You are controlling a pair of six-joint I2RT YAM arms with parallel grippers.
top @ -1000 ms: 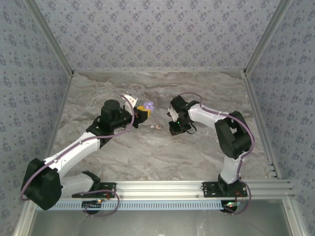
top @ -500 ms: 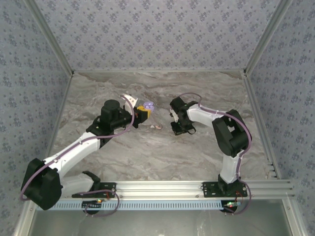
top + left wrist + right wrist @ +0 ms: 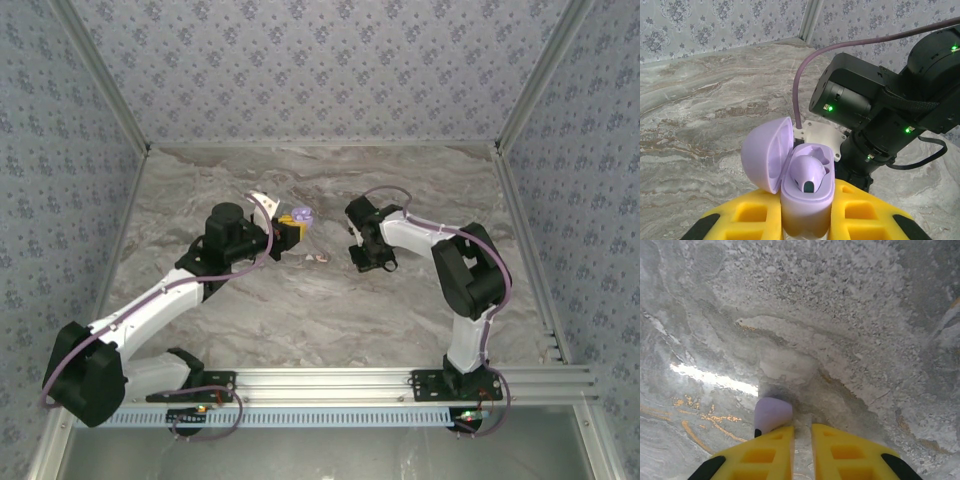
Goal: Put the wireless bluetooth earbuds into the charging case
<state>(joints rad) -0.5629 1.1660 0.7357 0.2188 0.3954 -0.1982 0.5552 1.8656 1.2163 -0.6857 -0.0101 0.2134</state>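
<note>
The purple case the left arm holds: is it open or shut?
Open. The charging case has its lid hinged back, showing one lilac earbud seated inside.

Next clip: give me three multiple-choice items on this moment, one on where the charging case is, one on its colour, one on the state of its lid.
1. Where is the charging case?
A. between the fingers of the left gripper
B. flat on the table by the right arm's base
C. on the metal rail

2. What colour is the case?
A. pink
B. lilac
C. white

3. How does the lid stand?
A. shut
B. taken off
C. hinged open

Answers:
1 A: in the left wrist view the yellow fingers flank the case on both sides.
2 B: body and lid are lilac, like the earbud seated inside.
3 C: the lid is tipped back to one side, leaving the earbud in plain sight.
</note>
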